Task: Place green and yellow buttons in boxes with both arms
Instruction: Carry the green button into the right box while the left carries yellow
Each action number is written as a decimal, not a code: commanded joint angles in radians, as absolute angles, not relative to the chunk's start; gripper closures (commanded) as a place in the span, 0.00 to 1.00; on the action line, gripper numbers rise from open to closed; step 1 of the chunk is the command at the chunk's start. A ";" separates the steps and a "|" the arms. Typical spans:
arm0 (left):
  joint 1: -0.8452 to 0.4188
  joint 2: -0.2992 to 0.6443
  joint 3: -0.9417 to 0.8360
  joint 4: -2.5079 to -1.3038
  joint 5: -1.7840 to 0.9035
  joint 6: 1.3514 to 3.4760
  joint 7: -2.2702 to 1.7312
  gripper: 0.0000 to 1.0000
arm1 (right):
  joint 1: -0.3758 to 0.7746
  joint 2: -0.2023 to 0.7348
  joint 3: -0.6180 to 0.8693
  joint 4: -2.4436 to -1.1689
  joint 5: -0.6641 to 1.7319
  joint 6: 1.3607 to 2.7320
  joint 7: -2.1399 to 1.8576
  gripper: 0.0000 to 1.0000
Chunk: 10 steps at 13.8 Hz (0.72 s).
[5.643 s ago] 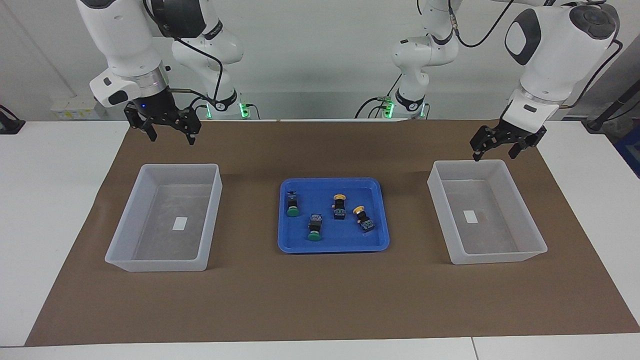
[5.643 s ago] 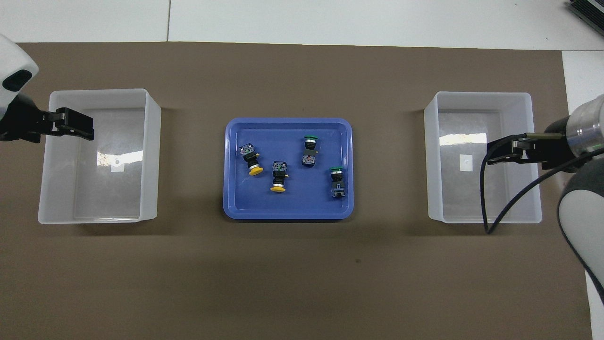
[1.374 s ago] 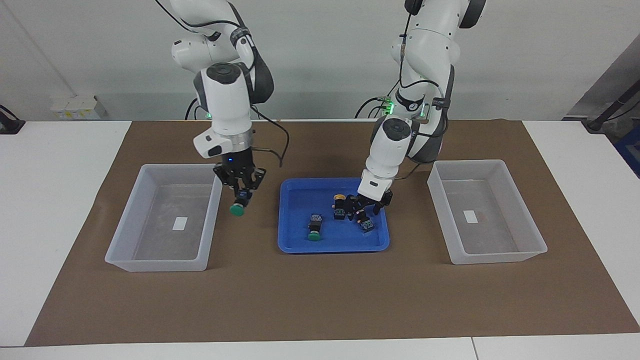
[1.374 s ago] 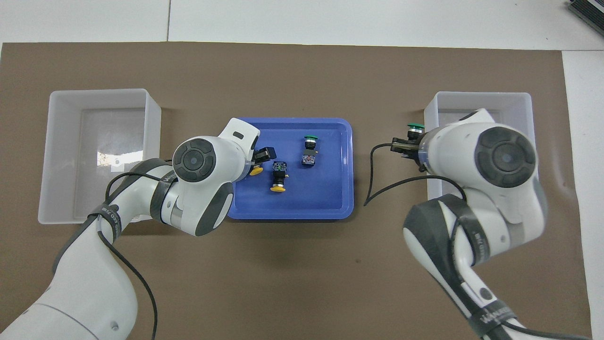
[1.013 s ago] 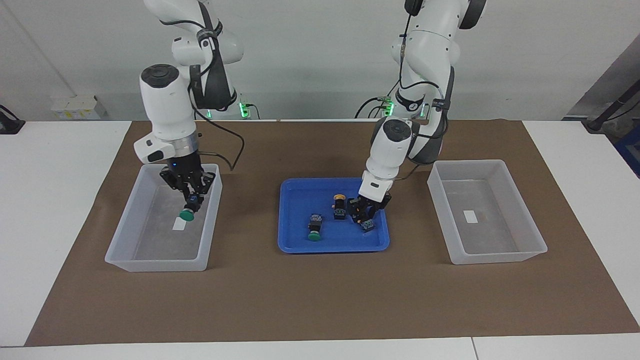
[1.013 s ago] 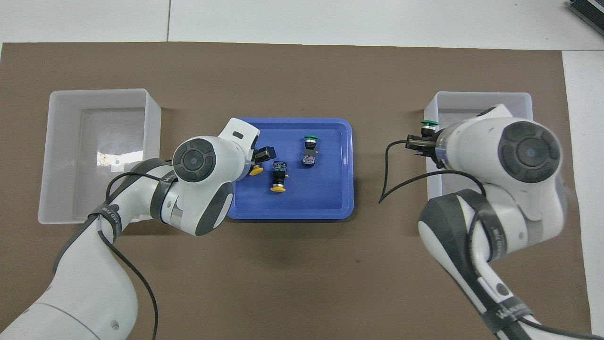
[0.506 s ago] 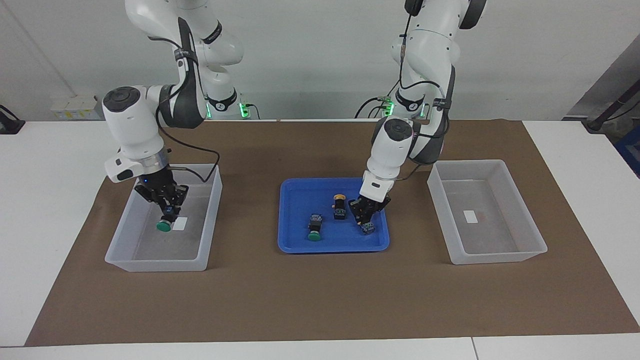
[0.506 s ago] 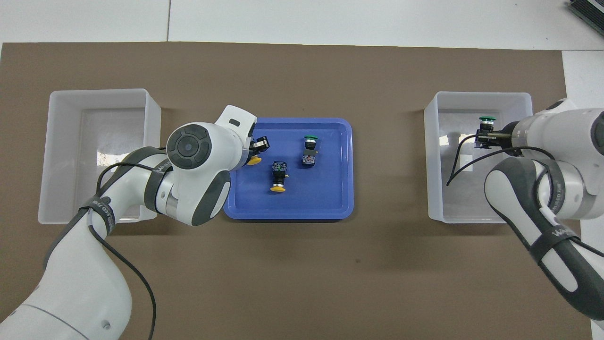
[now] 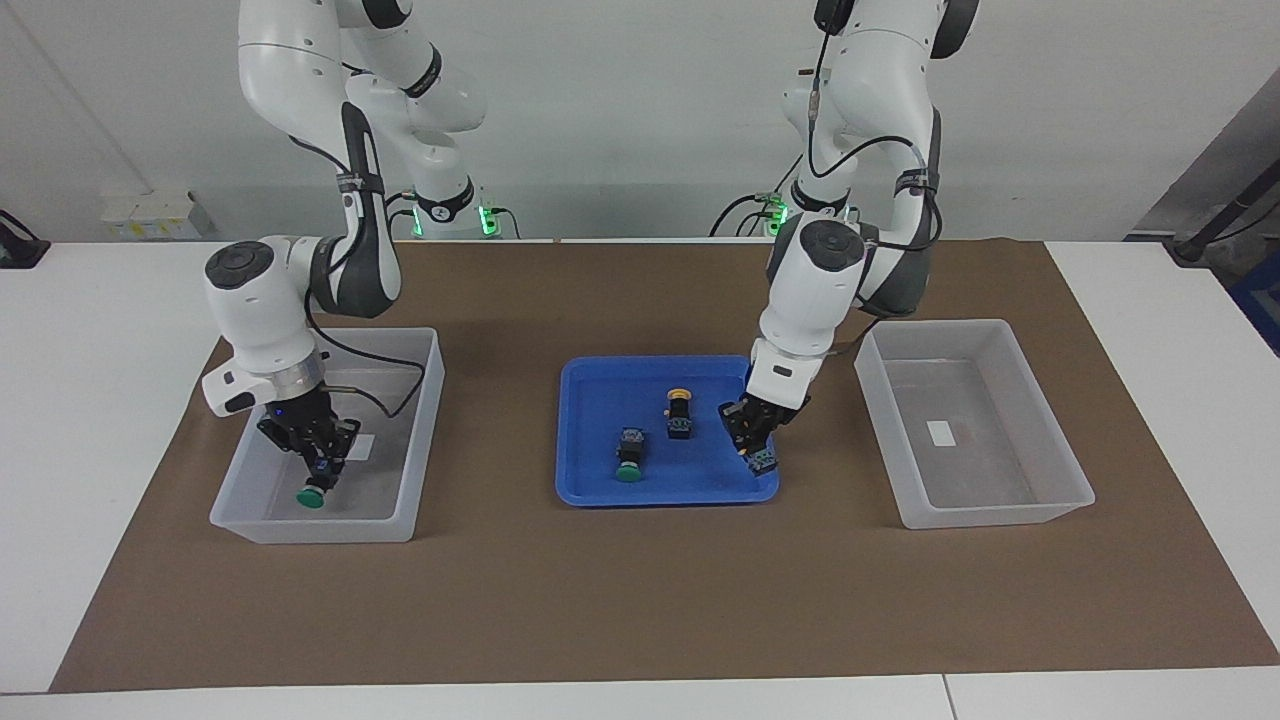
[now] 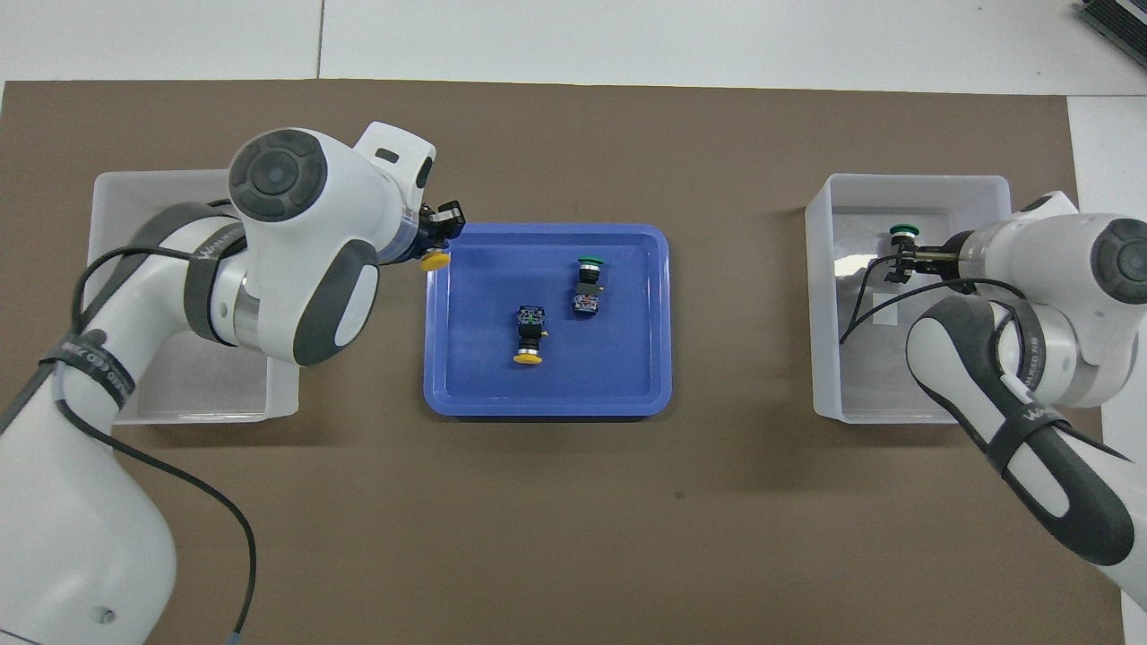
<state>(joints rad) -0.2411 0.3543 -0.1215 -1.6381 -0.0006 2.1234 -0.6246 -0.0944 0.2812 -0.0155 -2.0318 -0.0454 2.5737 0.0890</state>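
My right gripper [image 9: 318, 462] is opening to let go of a green button [image 9: 312, 494] low inside the clear box [image 9: 330, 531] at the right arm's end; the overhead view shows this gripper [image 10: 907, 255] and the green cap [image 10: 902, 231]. My left gripper [image 9: 752, 435] is shut on a yellow button [image 10: 436, 261] and holds it over the blue tray's [image 9: 660, 496] edge toward the left arm's end. One green button [image 9: 629, 458] and one yellow button [image 9: 679, 412] lie in the tray.
A second clear box [image 9: 1000, 517] stands at the left arm's end of the table, with only a white label inside. Brown paper covers the table under the boxes and the tray.
My right gripper has carried the green button over its box and lowered it inside. My left gripper has closed on a yellow button and lifted it toward the tray's edge.
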 commanded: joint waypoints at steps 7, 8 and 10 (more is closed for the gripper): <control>0.030 0.315 -0.126 -1.644 -0.002 2.028 -0.128 1.00 | 0.020 0.198 0.002 -1.867 -0.018 2.344 0.231 0.00; 0.067 0.298 -0.126 -1.710 -0.002 2.096 -0.065 1.00 | 0.043 0.202 0.002 -1.849 -0.018 2.342 0.262 0.00; 0.100 0.288 -0.126 -1.787 -0.002 2.176 -0.011 1.00 | 0.093 0.213 0.003 -1.806 -0.017 2.332 0.365 0.00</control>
